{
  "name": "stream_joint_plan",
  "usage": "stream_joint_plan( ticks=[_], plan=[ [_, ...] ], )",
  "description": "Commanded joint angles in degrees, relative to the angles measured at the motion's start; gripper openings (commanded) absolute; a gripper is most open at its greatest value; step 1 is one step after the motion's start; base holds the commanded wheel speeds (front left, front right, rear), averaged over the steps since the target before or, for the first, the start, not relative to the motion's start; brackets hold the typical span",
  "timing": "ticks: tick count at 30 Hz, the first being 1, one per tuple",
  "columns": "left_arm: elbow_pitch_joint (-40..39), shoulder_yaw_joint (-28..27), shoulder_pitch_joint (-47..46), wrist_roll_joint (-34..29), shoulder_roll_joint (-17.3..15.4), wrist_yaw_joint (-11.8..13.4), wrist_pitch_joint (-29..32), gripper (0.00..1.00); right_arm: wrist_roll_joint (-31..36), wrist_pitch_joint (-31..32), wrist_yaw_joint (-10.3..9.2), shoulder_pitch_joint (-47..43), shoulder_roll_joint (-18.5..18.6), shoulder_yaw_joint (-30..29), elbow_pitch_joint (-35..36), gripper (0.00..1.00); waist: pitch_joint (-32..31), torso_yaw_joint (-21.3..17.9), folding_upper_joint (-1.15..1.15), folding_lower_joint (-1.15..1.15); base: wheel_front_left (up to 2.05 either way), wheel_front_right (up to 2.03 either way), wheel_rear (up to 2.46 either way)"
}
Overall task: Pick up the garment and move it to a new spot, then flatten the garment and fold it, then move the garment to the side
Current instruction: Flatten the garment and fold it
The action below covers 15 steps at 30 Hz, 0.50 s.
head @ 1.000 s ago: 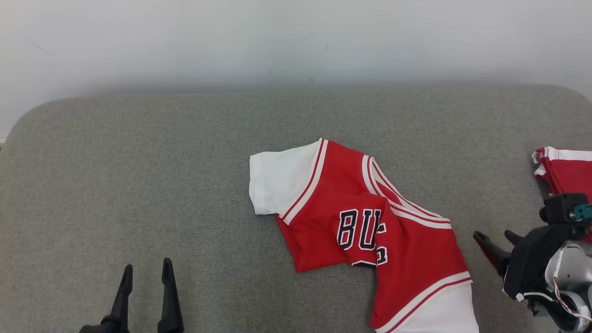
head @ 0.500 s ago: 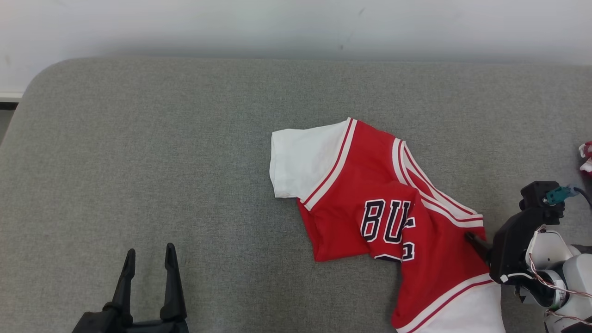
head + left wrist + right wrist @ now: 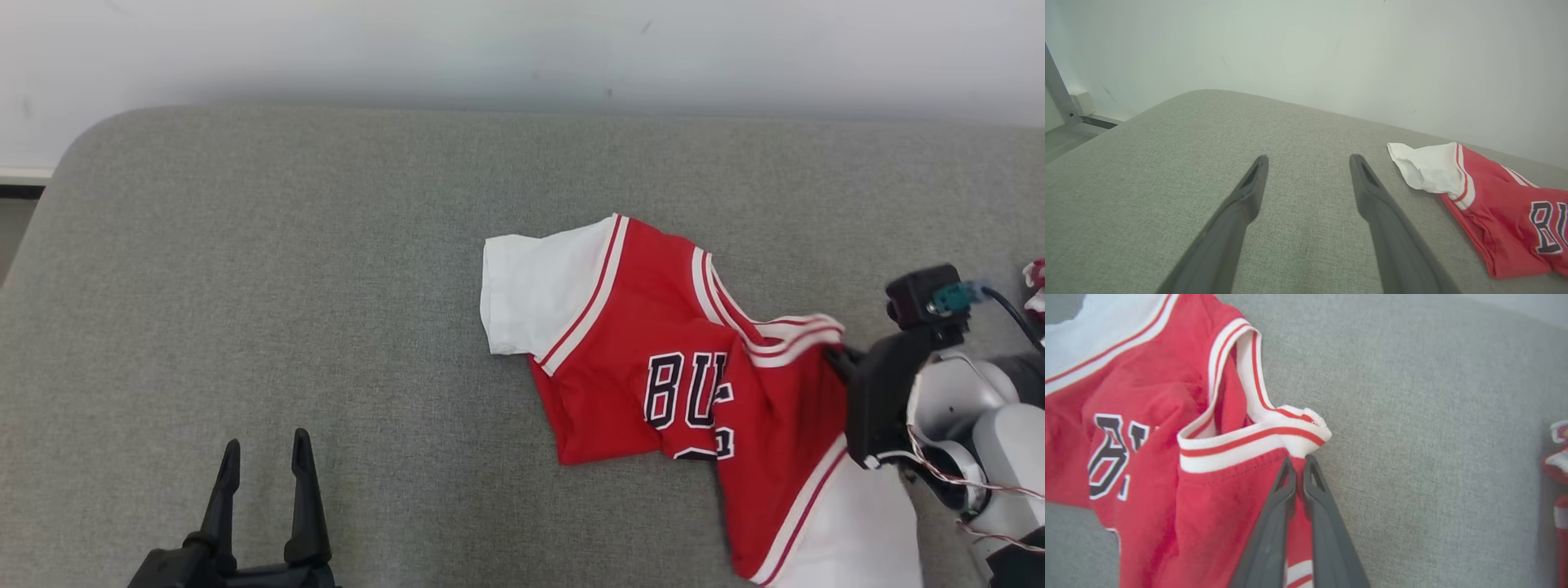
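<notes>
Two grippers show in the head view. The left gripper (image 3: 265, 443) sits by the near edge of the cushion (image 3: 286, 269), left of centre. Its fingers are spread, hold nothing, and are well apart from the garment (image 3: 645, 343). That red and white garment lies crumpled on the cushion's right half. One white sleeve points toward the middle, and its white lower part runs off the bottom of the frame. The right gripper (image 3: 837, 357) meets it at the striped trim on its right side. A second red and white cloth (image 3: 1035, 286) peeks in near the cushion's right edge.

From the left wrist view, the spread fingers (image 3: 1249, 192) hover over bare cushion, with the garment's white sleeve near them on the right.

From the right wrist view, the right fingers are clenched on a pinch of red fabric just under the striped shoulder trim. The trim bunches at their tips.

The garment looks light, thin and limp, perhaps a little slick. It should drape and trail when lifted. A hold on the doubled, stitched trim therefore seems safer than one on single cloth, with the other shoulder as a second hold.

A second ago the right fingers were spread and clear of the garment. Now they pinch it, and the trim has gathered toward them. The camera has shifted too.
</notes>
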<state>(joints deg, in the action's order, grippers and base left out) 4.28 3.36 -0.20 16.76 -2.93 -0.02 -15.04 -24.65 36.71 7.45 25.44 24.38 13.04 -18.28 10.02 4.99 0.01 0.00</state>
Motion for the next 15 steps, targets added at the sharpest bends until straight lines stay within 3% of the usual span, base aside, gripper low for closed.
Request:
stream_joint_plan(
  ticks=[1,7,15],
  plan=[
    [0.1,0.1,0.5,0.4,0.1,0.2,-0.2,1.0,-0.5,-0.4,0.02,1.0,0.1,1.1,1.7,0.0,-0.8,-0.2,-0.01,0.0,0.0,0.0,0.0],
    [0.1,0.1,1.3,1.1,0.1,0.9,-0.2,1.0,-4.5,-0.1,0.02,5.1,-1.6,5.9,10.0,0.0,-2.4,-0.5,-0.01,0.0,0.0,0.0,0.0],
    [-0.1,0.1,2.6,1.8,0.1,1.5,-0.2,1.0,-11.1,-1.4,0.02,14.5,-8.0,11.1,15.0,0.0,-4.2,-0.8,-0.01,0.0,0.0,0.0,0.0]
  ],
)
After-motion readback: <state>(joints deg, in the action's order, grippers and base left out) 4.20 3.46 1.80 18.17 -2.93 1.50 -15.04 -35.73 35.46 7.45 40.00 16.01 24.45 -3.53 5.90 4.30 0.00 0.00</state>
